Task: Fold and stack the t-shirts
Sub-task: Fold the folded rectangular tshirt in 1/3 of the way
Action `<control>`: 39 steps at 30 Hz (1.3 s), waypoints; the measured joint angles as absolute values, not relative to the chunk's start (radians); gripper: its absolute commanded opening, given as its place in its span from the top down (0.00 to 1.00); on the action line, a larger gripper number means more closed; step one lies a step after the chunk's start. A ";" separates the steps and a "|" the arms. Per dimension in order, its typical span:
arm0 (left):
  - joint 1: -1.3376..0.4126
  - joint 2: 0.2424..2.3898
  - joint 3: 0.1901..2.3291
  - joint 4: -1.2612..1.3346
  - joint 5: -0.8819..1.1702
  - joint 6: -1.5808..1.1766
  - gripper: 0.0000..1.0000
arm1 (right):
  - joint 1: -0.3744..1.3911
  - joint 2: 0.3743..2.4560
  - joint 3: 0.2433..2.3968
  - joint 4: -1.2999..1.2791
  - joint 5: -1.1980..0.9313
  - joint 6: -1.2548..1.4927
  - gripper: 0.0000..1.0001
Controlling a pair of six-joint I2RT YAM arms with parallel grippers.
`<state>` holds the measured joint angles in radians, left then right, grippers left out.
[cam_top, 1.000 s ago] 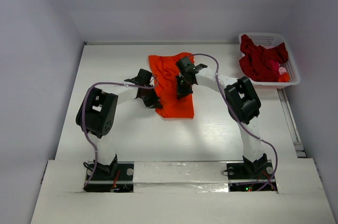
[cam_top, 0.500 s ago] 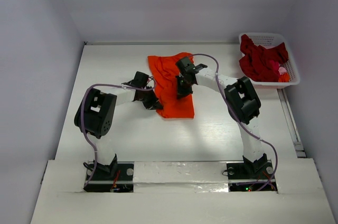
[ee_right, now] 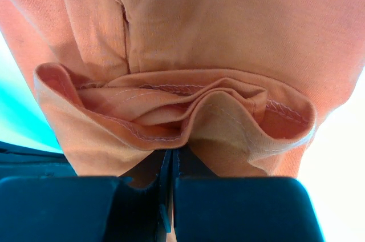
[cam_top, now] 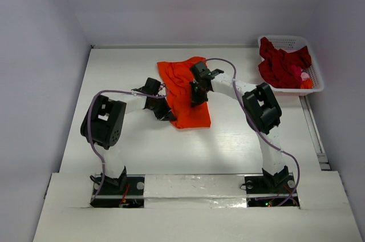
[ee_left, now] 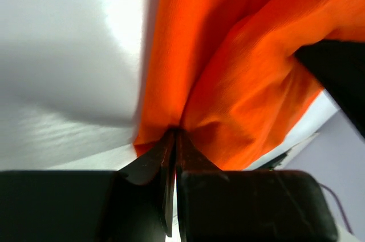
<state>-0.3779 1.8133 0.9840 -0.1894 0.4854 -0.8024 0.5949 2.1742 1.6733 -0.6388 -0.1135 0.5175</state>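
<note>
left gripper (cam_top: 168, 115) and right gripper (cam_top: 197, 98) both pinch the orange shirt (cam_top: 191, 115), mid-fold; dark red shirts (cam_top: 279, 65) wait unfolded in the basket (cam_top: 285, 38) at 2 o'clock.

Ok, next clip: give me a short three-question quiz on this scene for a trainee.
1. True or false: the left claw and right claw are both shut on the orange shirt.
2. Where are the red shirts? A over an arm; B in the basket; C on the floor.
3. How many shirts lie directly on the table?
Key: 1 true; 2 B; 3 one.
</note>
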 measured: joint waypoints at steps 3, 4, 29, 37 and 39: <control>-0.380 1.792 0.985 -0.254 0.458 -0.766 1.00 | 0.595 2.174 1.674 -0.639 -0.115 0.520 1.00; -0.380 1.779 0.980 -0.272 0.443 -0.756 1.00 | 0.595 2.174 1.674 -0.639 -0.115 0.521 1.00; -0.380 1.587 0.855 -0.389 0.386 -0.710 1.00 | 0.595 2.174 1.674 -0.642 -0.117 0.531 1.00; -0.377 1.644 0.840 -0.157 0.527 -0.820 1.00 | 0.595 2.174 1.674 -0.643 -0.116 0.531 1.00; -0.371 1.645 0.824 -0.118 0.547 -0.840 1.00 | 0.595 2.174 1.674 -0.643 -0.116 0.531 1.00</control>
